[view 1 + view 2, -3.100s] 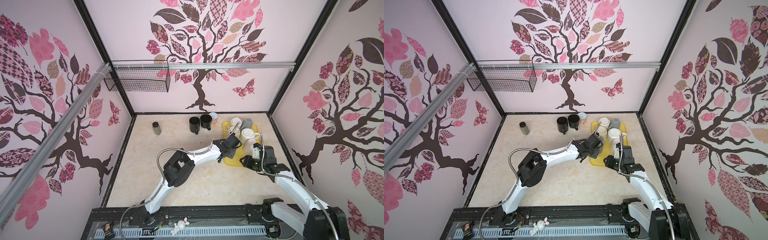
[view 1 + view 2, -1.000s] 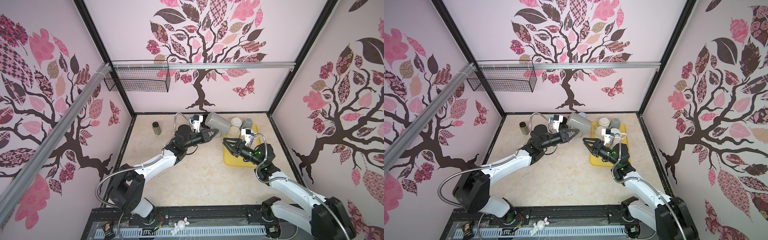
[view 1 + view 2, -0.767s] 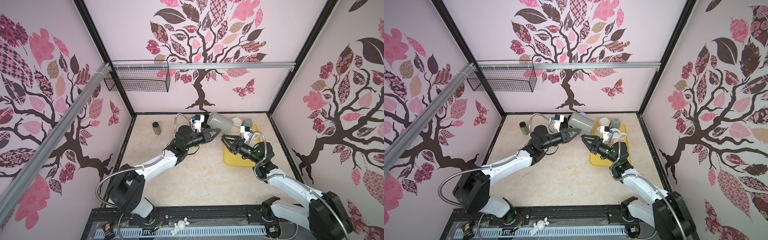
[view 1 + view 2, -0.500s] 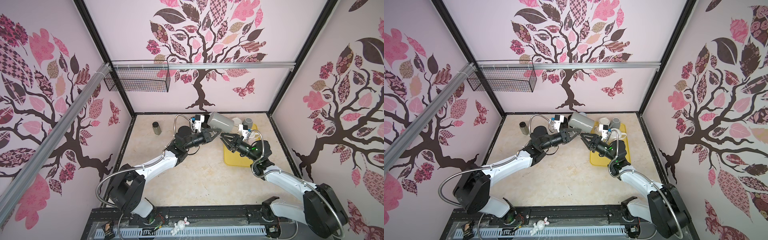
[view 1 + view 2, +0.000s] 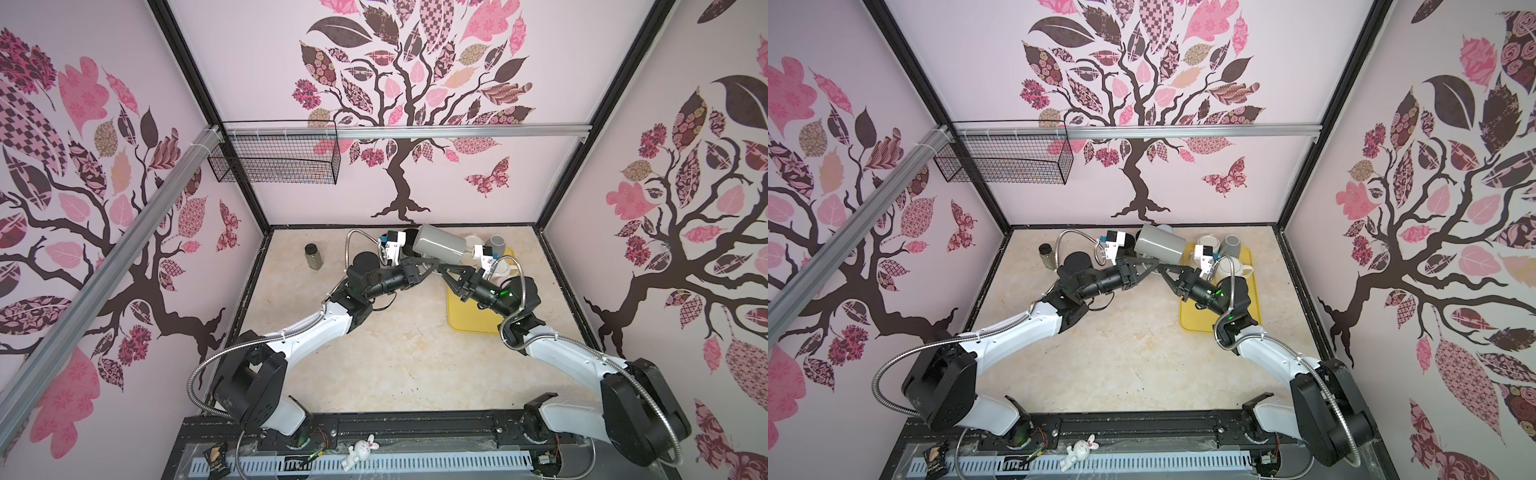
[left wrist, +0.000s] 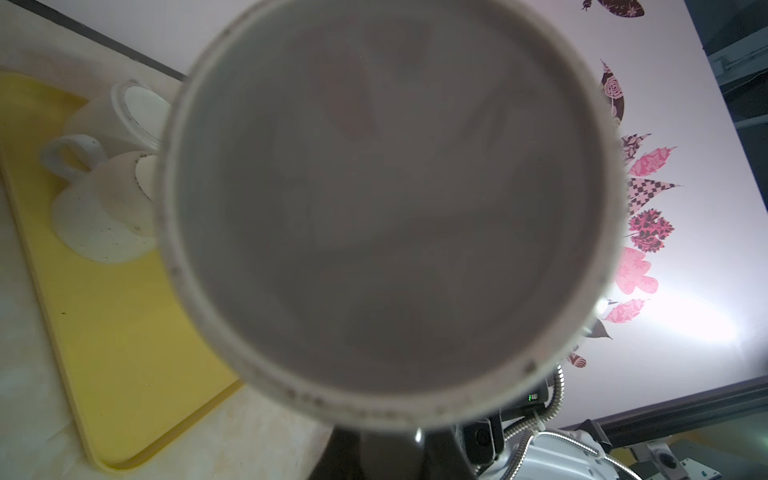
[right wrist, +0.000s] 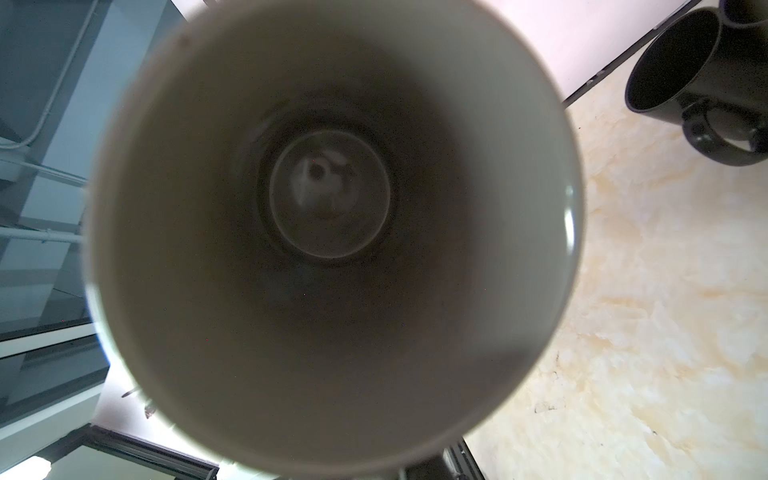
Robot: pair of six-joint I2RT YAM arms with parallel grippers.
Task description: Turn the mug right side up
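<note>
Sideways, smooth grey cylindrical mug (image 5: 440, 245) hangs above marbled beige tabletop (image 5: 395, 353).

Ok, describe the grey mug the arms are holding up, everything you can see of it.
The grey mug is plain, glossy, ceramic-looking and empty, with a paler speckled foot ring. It hangs clear of the table, nearly on its side: base toward the left arm, mouth toward the right. The left gripper and right gripper meet at its handle, which is partly hidden.

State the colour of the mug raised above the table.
The mug is grey, clearest in a top view.
</note>
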